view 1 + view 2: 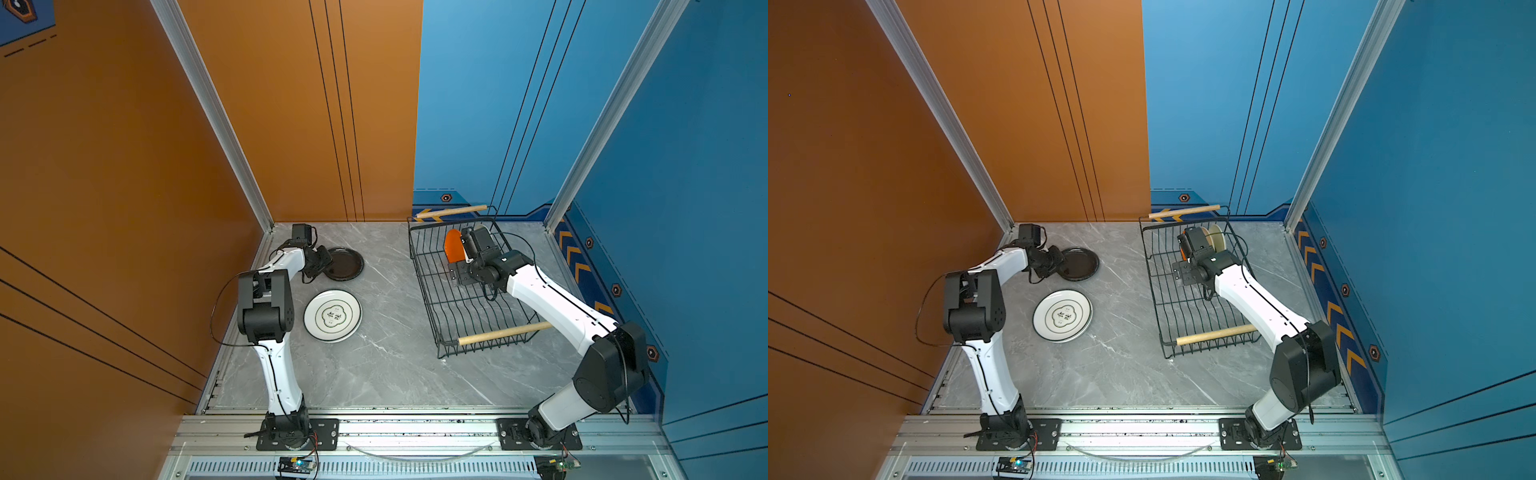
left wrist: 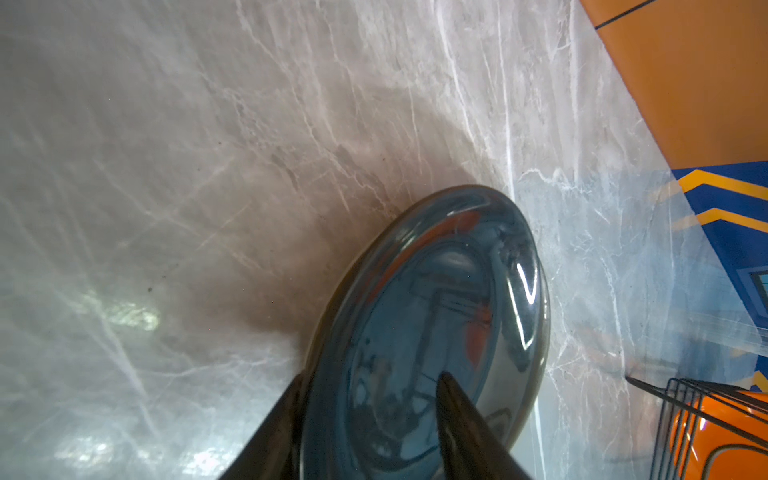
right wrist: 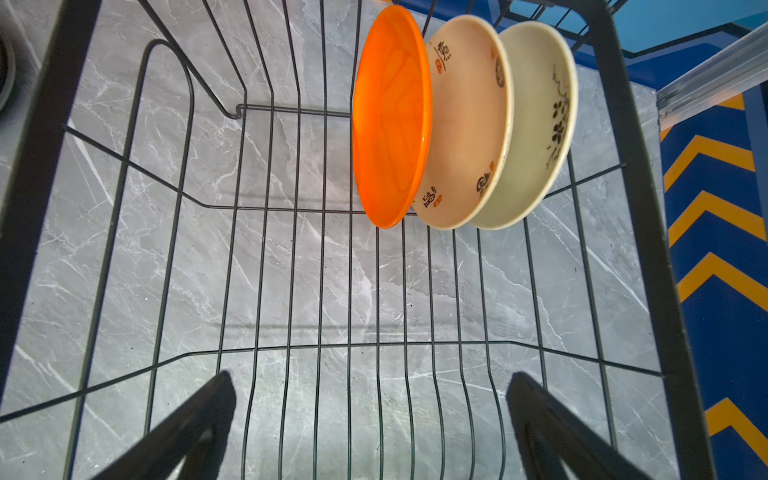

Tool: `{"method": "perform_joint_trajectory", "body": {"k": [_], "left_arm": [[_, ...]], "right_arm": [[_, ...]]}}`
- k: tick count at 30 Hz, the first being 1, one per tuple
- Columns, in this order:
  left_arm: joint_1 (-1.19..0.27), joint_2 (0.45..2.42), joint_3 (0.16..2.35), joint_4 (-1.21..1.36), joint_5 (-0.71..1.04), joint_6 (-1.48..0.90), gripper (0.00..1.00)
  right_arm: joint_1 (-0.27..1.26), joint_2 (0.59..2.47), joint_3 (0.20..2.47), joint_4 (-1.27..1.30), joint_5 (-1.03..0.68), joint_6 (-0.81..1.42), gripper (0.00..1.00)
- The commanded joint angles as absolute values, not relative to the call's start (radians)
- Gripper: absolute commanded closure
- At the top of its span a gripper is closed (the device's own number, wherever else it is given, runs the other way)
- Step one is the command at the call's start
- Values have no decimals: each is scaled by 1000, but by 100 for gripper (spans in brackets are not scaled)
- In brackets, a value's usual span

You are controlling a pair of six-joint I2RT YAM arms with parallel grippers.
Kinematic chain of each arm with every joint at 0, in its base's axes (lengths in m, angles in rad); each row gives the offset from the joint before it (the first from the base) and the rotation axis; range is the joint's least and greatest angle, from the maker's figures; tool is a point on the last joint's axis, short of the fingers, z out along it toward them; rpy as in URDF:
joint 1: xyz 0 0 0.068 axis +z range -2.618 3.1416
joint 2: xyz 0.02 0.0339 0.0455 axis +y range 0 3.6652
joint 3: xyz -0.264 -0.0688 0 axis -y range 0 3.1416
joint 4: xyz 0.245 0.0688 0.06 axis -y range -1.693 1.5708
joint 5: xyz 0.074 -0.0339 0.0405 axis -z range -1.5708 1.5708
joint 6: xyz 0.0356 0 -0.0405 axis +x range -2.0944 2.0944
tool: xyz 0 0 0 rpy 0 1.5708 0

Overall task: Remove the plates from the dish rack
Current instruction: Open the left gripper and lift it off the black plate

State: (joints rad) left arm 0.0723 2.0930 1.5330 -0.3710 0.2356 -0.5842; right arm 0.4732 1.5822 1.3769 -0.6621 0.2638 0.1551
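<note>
Now right claw (image 3: 370, 374), spread wide low in frame, should squarely straddle the round orange plate (image 3: 390, 116); left claw (image 2: 372, 376) grip, can't tell.

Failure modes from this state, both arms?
1. The left gripper straddles the rim of the glossy black round plate on the table; retreating before clearing it might drag or tip it.
2. The right gripper is open above the black wire dish rack; the orange plate stands close beside the cream printed plate, so a finger could knock that neighbour.
</note>
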Motion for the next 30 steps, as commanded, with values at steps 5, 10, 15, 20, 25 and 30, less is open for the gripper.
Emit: {"method": "perform_joint_trajectory", "body": {"k": [5, 10, 15, 20, 25, 30], "left_arm": [[56, 2083, 1571, -464, 193, -540, 45], [39, 2070, 1581, -488, 176, -516, 40], [29, 2028, 1565, -513, 153, -502, 34], [30, 1938, 1504, -513, 129, -488, 16], [29, 1827, 1427, -513, 123, -474, 2], [26, 1712, 1337, -511, 124, -471, 2]], "right_arm": [[476, 1575, 1370, -661, 249, 158, 0], [467, 1581, 1370, -661, 225, 159, 0], [443, 1594, 1377, -658, 179, 150, 0], [423, 1614, 1409, -641, 114, 135, 0], [409, 1666, 1469, -626, 96, 127, 0], [382, 1743, 1538, -597, 76, 118, 0]]}}
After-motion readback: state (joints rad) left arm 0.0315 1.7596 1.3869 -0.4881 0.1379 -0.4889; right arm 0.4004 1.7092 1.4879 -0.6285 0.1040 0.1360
